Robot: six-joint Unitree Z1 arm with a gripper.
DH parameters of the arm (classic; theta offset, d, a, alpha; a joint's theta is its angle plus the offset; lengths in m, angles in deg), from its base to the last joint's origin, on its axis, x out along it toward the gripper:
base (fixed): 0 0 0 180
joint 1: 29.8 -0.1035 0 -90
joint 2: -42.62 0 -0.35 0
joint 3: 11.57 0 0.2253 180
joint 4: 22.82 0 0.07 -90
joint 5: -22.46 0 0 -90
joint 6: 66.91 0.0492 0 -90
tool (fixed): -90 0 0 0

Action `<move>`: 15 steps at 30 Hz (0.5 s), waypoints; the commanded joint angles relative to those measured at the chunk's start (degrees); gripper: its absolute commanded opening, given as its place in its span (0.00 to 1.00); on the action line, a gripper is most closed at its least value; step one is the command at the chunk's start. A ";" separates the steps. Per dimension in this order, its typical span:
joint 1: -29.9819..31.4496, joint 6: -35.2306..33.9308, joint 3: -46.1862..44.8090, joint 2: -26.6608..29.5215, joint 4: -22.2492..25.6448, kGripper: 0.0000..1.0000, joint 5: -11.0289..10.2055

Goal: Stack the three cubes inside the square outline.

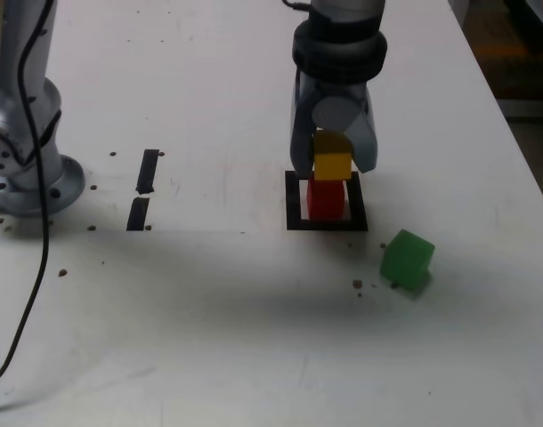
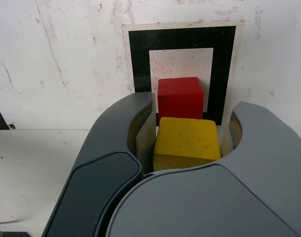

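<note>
In the exterior view, you are looking at the gripper hanging over the square outline with its jaws clamping the yellow cube. The yellow cube is sitting directly above the red cube, which is standing inside the outline on its white centre; you cannot tell from here whether the two cubes are touching. The green cube is lying tilted on the table, outside the outline, toward the exterior view's right and nearer the camera, with a few dark specks scattered just beside it. Two short black strips are lying well apart from the outline on the exterior view's left, and beyond them the arm's base is standing with a black cable trailing down across the table. The red cube is standing between the gripper and the outline.

In the wrist view, you are seeing the gripper closing on the yellow cube from both sides, the dark jaw shells filling the foreground. The red cube is showing just beyond the yellow one, inside the square outline. The table around it is looking scuffed and marked.
</note>
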 commanded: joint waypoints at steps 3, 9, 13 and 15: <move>0.12 -0.50 -0.90 -0.34 -0.46 0.15 0.13; 0.12 -0.82 -1.38 -0.52 -0.52 0.16 -0.03; 0.12 -1.02 -1.59 -0.55 -0.45 0.18 -0.12; 0.12 -1.16 -1.68 -0.52 -0.38 0.19 -0.20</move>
